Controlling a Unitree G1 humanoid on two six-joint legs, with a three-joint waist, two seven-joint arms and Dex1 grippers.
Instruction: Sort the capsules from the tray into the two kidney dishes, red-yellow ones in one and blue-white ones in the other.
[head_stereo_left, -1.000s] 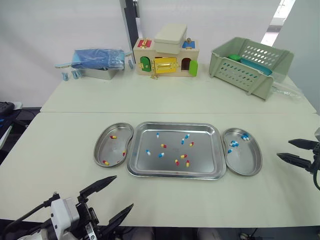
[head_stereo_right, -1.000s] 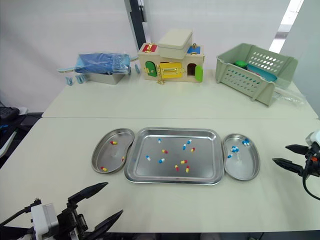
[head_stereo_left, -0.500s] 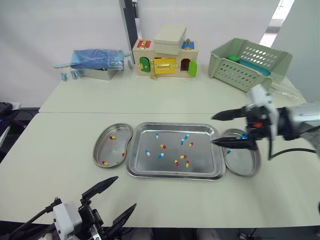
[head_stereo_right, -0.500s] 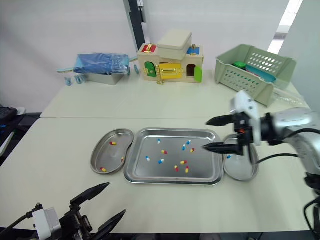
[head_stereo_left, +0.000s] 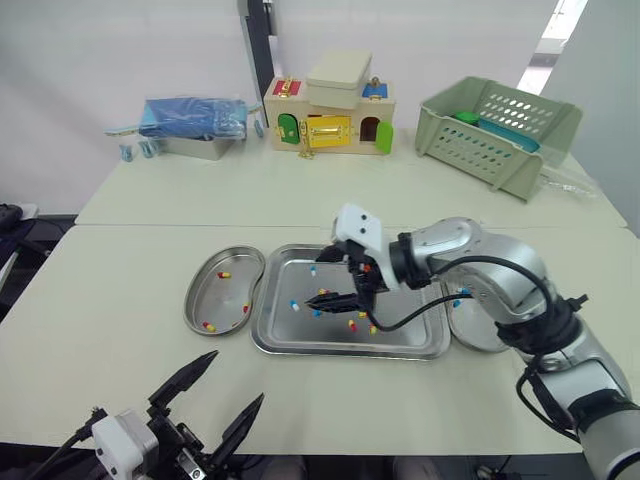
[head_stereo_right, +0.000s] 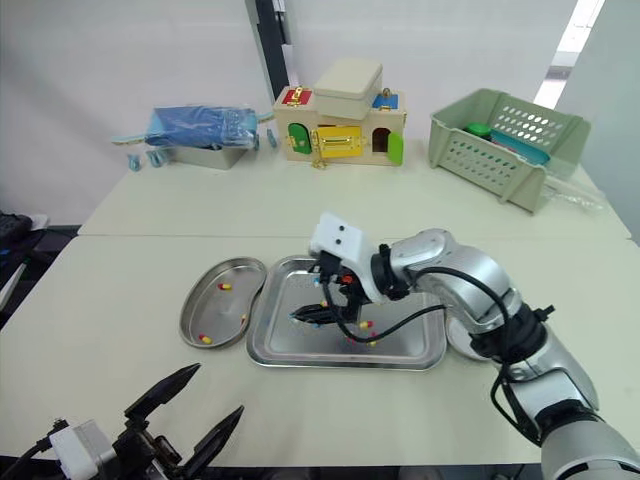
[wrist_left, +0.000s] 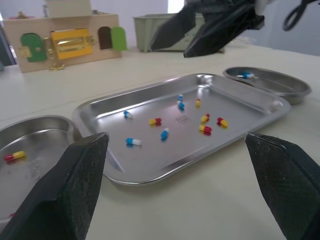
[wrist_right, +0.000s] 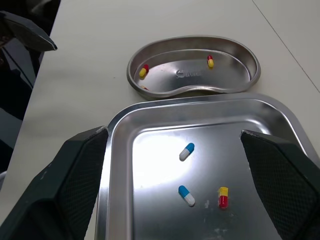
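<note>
The steel tray (head_stereo_left: 350, 350) lies mid-table with several red-yellow and blue-white capsules scattered in it. The left kidney dish (head_stereo_left: 222, 290) holds red-yellow capsules (wrist_right: 143, 71). The right kidney dish (head_stereo_left: 470, 330) is partly hidden behind my right arm. My right gripper (head_stereo_left: 322, 282) hovers open over the tray's left half, nothing between its fingers. In the right wrist view, two blue-white capsules (wrist_right: 186, 151) and a red-yellow one (wrist_right: 223, 197) lie just ahead of it. My left gripper (head_stereo_left: 238, 376) stands open near the table's front edge, apart from the tray.
At the back stand a wooden toy house (head_stereo_left: 330, 105), a green basket (head_stereo_left: 495, 130) on the right and a blue bag on a metal box (head_stereo_left: 195, 125) on the left. Bare table surrounds the tray and dishes.
My right arm has swung left from the table's right edge, past the right dish, to above the tray's left half. The left gripper has stayed low at the front.
</note>
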